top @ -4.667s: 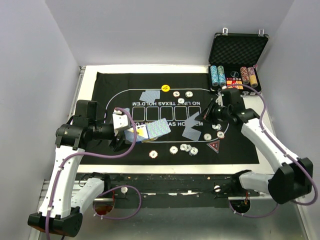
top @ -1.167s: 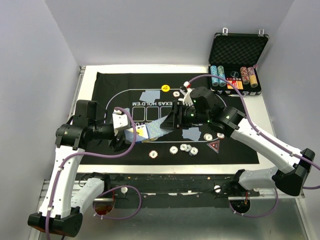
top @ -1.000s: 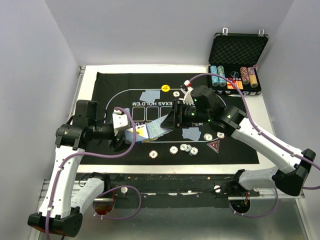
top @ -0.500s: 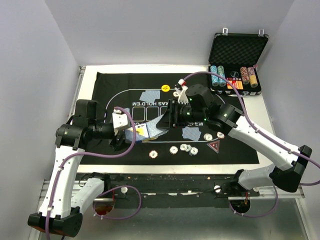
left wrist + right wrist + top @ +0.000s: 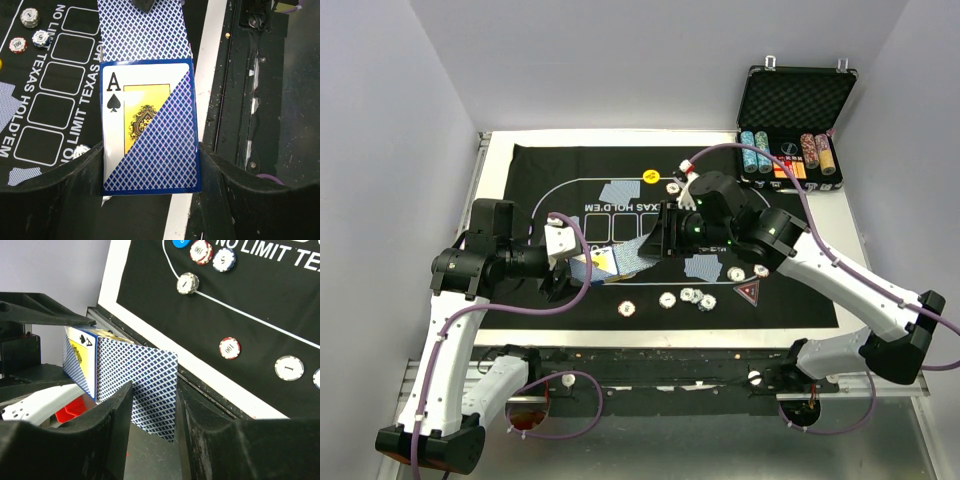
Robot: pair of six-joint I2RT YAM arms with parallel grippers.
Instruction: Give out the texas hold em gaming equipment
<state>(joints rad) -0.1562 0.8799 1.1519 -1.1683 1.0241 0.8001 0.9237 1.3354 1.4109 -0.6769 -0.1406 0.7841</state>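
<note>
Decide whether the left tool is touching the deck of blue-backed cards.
Touching. The left wrist view shows the deck clamped in the left tool: its two side edges sit flush against both fingers, with no gap.

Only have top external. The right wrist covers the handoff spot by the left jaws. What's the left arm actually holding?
Observer: In the left wrist view, the left gripper clamps a card pack by its two long sides. An ace of spades is printed on its face.
Operator: Anything sticking out of it?
Observer: Yes. A blue-backed card juts out past the pack's far end.
Operator: Right jaws shut on it?
Observer: In the right wrist view, the card reaches into the gap between the fingers of the right gripper. I can't tell whether they pinch it.
</note>
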